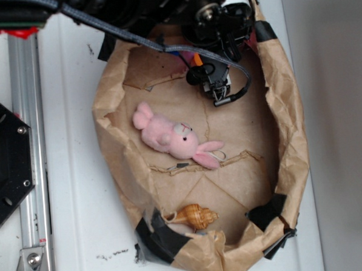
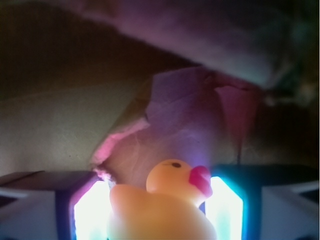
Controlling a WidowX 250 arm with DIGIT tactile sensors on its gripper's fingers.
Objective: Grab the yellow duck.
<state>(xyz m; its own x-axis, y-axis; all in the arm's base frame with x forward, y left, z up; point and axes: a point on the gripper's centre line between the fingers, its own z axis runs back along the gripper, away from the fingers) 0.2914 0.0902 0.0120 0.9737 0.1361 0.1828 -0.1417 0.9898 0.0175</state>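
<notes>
Crumpled brown paper basin [image 1: 287,115] walls in the floor, black robot gripper [image 1: 220,90] low by its far rim, pink plush bunny [image 1: 172,137] mid-floor with room around, and the small glossy yellow rubber duck [image 2: 165,207] sits between glowing fingers [image 2: 227,210], seemingly pinched.

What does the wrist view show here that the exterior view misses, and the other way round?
Only the wrist view shows the yellow duck, sitting between the two glowing fingers of the pincer; whether they press on it cannot be told. Only the exterior view shows the pink plush bunny lying mid-basin, the spiral seashell near the taped front rim, and the metal rail at the left edge. Both show the crumpled brown paper basin and the pincer, which the exterior view sees from above at the basin's far end.
</notes>
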